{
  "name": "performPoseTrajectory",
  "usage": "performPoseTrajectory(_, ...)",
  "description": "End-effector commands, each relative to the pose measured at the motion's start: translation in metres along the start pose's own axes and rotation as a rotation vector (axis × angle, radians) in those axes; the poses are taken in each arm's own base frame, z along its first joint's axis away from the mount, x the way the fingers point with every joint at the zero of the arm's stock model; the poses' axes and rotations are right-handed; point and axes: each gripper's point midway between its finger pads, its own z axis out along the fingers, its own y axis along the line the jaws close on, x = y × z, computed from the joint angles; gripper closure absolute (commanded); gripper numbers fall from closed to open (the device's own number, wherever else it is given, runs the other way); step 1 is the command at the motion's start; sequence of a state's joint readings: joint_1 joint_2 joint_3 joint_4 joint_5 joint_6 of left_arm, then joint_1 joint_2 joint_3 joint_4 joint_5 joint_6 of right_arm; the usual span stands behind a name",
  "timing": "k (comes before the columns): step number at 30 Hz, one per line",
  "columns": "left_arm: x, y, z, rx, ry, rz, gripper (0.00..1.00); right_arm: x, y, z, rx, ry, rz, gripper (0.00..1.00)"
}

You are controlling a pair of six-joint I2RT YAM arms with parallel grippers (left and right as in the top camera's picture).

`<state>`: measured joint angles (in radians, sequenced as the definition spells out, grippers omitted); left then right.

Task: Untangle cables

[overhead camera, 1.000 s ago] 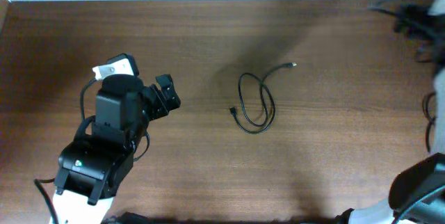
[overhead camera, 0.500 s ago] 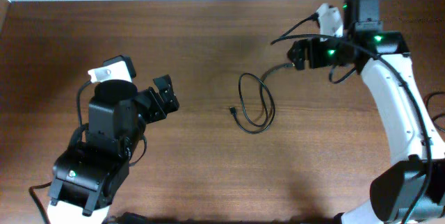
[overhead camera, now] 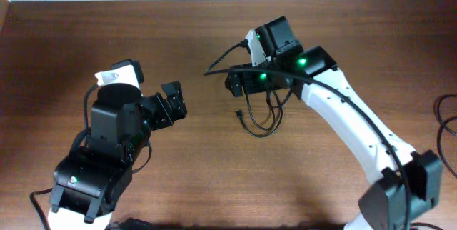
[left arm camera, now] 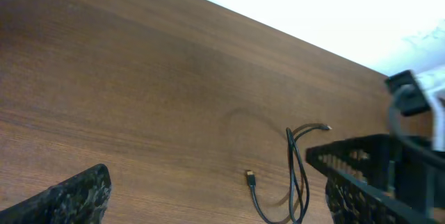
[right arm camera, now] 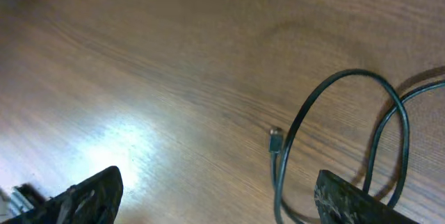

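Observation:
One thin black cable (overhead camera: 265, 130) lies in a loose loop at the middle of the wooden table (overhead camera: 214, 180). Its small plug end (overhead camera: 239, 114) points left. My right gripper (overhead camera: 237, 83) is open and empty, and hovers over the loop's upper part, hiding it from overhead. In the right wrist view the loop (right arm camera: 348, 78) and plug (right arm camera: 276, 140) lie between and beyond the open fingers (right arm camera: 215, 200). My left gripper (overhead camera: 173, 103) is open and empty, left of the cable. The left wrist view shows the cable (left arm camera: 292, 175) and its gold-tipped end (left arm camera: 325, 126) ahead of the open fingers (left arm camera: 215, 206).
The right arm (overhead camera: 350, 130) reaches in from the lower right across the table. The left arm's body (overhead camera: 107, 151) fills the lower left. A thicker black robot cable (overhead camera: 446, 126) shows at the right edge. A white wall runs along the table's far edge.
The right arm has swung in from the far right and now hovers over the top of the cable loop. The left arm has barely moved. The cable lies as before.

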<state>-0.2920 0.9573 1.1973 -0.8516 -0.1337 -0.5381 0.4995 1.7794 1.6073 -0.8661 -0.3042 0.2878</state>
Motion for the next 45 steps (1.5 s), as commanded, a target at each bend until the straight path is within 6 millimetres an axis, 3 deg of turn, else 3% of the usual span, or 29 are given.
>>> performPoseTrajectory(1,-0.007,-0.002,-0.007,0.012,-0.023,0.034,0.01,0.002,-0.01,0.017,0.038,0.027,0.024,0.12)
performPoseTrajectory(8,-0.007,-0.002,-0.007,0.013,-0.023,0.034,0.01,0.025,-0.033,0.068,0.078,0.155,0.064,0.12)
performPoseTrajectory(9,-0.007,-0.002,-0.007,0.013,-0.024,0.033,0.01,0.029,-0.037,0.075,0.084,0.173,0.069,0.16)
performPoseTrajectory(10,-0.007,-0.002,-0.007,0.013,-0.024,0.033,0.01,0.032,-0.04,0.081,0.089,0.188,0.073,0.28)
performPoseTrajectory(11,-0.007,-0.002,-0.007,0.012,-0.023,0.034,0.01,0.034,-0.042,0.087,0.093,0.199,0.077,0.68)
performPoseTrajectory(12,-0.007,-0.002,-0.007,0.012,-0.024,0.033,0.01,0.035,-0.043,0.087,0.094,0.2,0.077,0.96)
performPoseTrajectory(17,-0.008,-0.002,-0.007,0.009,-0.028,0.033,0.01,0.019,-0.039,0.09,0.073,0.138,0.047,0.96)
performPoseTrajectory(19,-0.008,-0.001,-0.007,0.006,-0.03,0.036,0.01,-0.003,-0.026,0.086,0.012,0.062,-0.045,0.96)
performPoseTrajectory(22,-0.008,-0.001,-0.007,0.006,-0.029,0.056,0.01,-0.059,-0.001,0.053,-0.05,-0.102,-0.153,0.96)
performPoseTrajectory(24,-0.008,-0.001,-0.007,0.007,-0.029,0.055,0.01,-0.105,0.016,0.009,-0.068,-0.233,-0.181,0.96)
performPoseTrajectory(27,-0.008,-0.002,-0.007,0.01,-0.027,0.055,0.01,-0.146,0.034,-0.043,-0.085,-0.372,-0.213,0.96)
performPoseTrajectory(28,-0.007,-0.002,-0.007,0.009,-0.026,0.055,0.01,-0.167,0.041,-0.077,-0.091,-0.456,-0.229,0.96)
performPoseTrajectory(32,-0.006,-0.001,-0.007,0.006,-0.021,0.056,0.01,-0.206,0.037,-0.159,-0.072,-0.647,-0.241,0.96)
performPoseTrajectory(34,-0.005,0.0,-0.007,0.004,-0.018,0.057,0.01,-0.219,0.009,-0.205,-0.021,-0.73,-0.211,0.96)
performPoseTrajectory(37,-0.005,0.0,-0.007,0.004,-0.018,0.057,0.01,-0.221,-0.044,-0.247,0.101,-0.777,-0.184,0.96)
performPoseTrajectory(39,-0.005,0.0,-0.007,0.004,-0.018,0.057,0.01,-0.22,-0.075,-0.264,0.166,-0.789,-0.164,0.96)
performPoseTrajectory(40,-0.005,0.0,-0.007,0.004,-0.018,0.057,0.01,-0.217,-0.105,-0.279,0.216,-0.801,-0.12,0.96)
performPoseTrajectory(43,-0.003,-0.004,-0.007,0.026,-0.006,0.057,0.01,-0.204,-0.167,-0.306,0.313,-0.807,-0.018,0.96)
performPoseTrajectory(45,-0.003,-0.003,-0.007,0.023,-0.006,0.081,0.01,-0.183,-0.217,-0.328,0.399,-0.794,0.079,0.96)
